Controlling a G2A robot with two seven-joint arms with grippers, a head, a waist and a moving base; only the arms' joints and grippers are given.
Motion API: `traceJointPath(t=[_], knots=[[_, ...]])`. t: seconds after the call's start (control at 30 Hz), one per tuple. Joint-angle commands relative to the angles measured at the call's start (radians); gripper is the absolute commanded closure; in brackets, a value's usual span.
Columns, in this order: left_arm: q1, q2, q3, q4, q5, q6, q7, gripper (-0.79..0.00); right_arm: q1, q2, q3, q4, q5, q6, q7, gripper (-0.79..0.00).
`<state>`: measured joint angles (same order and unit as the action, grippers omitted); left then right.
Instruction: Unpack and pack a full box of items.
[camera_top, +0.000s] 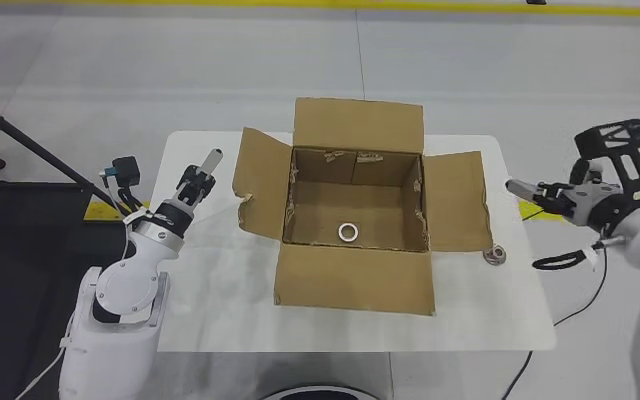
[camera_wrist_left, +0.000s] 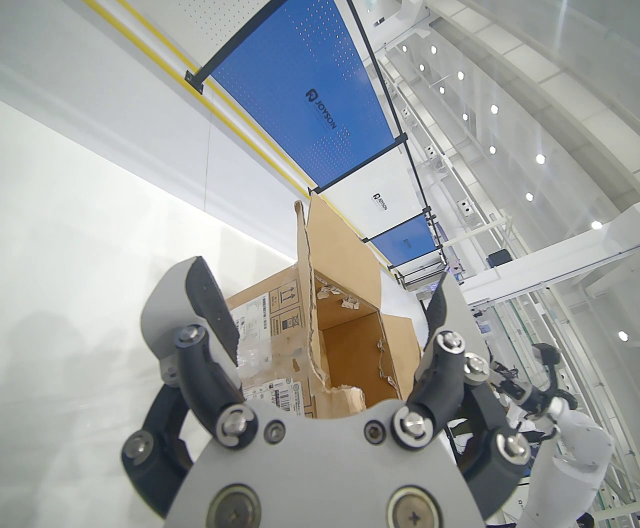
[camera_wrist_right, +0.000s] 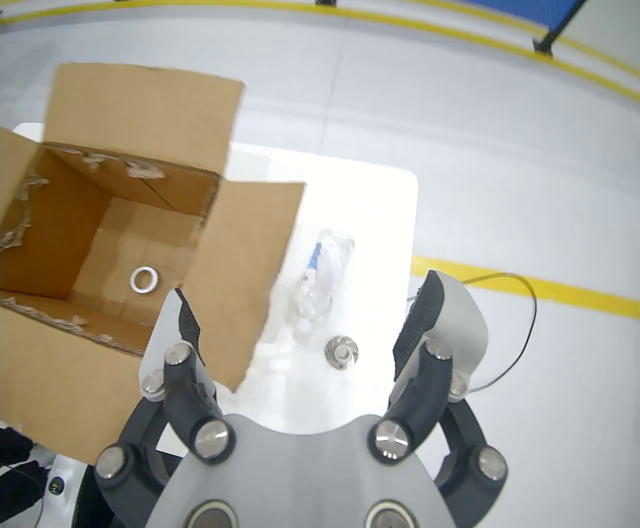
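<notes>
"Three small things are showing, by my count: a white ring (camera_wrist_right: 145, 280) is lying flat on the floor of the open box (camera_top: 355, 280), a clear bottle (camera_wrist_right: 322, 277) is lying on its side on the table (camera_top: 220, 300), partly under the box's right flap (camera_top: 455, 200), and a round metal part (camera_wrist_right: 341, 350) is sitting on the table just beside the bottle's end"

"What are the grippers doing?"

"Both are hanging with their fingers spread wide and nothing between them. The left gripper (camera_wrist_left: 325, 300) is hovering off the box's left side, apart from it, and the right gripper (camera_wrist_right: 307, 310) is hovering past the right flap, near the metal part"

"How are you expecting the things to handle?"

"I am guessing the ring is light and stiff. It is lying so flat that the fingers are going to need to come straight down between the tall walls and pinch across its outer edge. The bottle is looking smooth, round and a little soft, so it is likely to roll or slip, and I am not able to tell how full it is. I am thinking a hold across the middle of its body is safest, away from the flap"

"And the metal part?"

"Probably dense for its size, and hard. It is sitting low, so I am favouring a pinch across its rim, with the fingertips nearly touching the table"
</notes>
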<state>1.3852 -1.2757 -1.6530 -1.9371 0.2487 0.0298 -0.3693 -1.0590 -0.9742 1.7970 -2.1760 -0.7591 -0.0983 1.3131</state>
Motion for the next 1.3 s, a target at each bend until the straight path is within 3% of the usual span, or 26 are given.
traceJointPath(t=[0.0,0.13,0.43,0.77,0.83,1.03,1.13,1.27], knots=[[0.000,0.000,0.000,0.000,0.000,0.000,0.000,-0.785,0.051,0.003,-0.060,-0.024,0.034,-0.019,0.020,-0.785],[0.000,0.000,0.000,0.000,0.000,0.000,0.000,-0.785,0.198,0.002,-0.257,0.015,0.062,-0.030,0.082,-0.785],[0.000,0.000,0.000,0.000,0.000,0.000,0.000,-0.785,0.533,-0.055,-0.727,0.339,0.068,0.009,0.107,-0.785],[0.000,0.000,0.000,0.000,0.000,0.000,0.000,-0.785,0.689,-0.162,-1.090,0.666,0.151,0.005,0.053,-0.785],[0.000,0.000,0.000,0.000,0.000,0.000,0.000,-0.785,0.705,-0.184,-1.140,0.718,0.158,0.006,0.034,-0.680],[0.000,0.000,0.000,0.000,0.000,0.000,0.000,-0.785,0.743,-0.249,-1.258,0.869,0.142,0.024,-0.027,-0.585],[0.000,0.000,0.000,0.000,0.000,0.000,0.000,-0.785,0.753,-0.280,-1.298,0.948,0.147,0.023,-0.059,-0.486],[0.000,0.000,0.000,0.000,0.000,0.000,0.000,-0.785,0.765,-0.321,-1.338,1.049,0.170,0.009,-0.094,-0.422]])
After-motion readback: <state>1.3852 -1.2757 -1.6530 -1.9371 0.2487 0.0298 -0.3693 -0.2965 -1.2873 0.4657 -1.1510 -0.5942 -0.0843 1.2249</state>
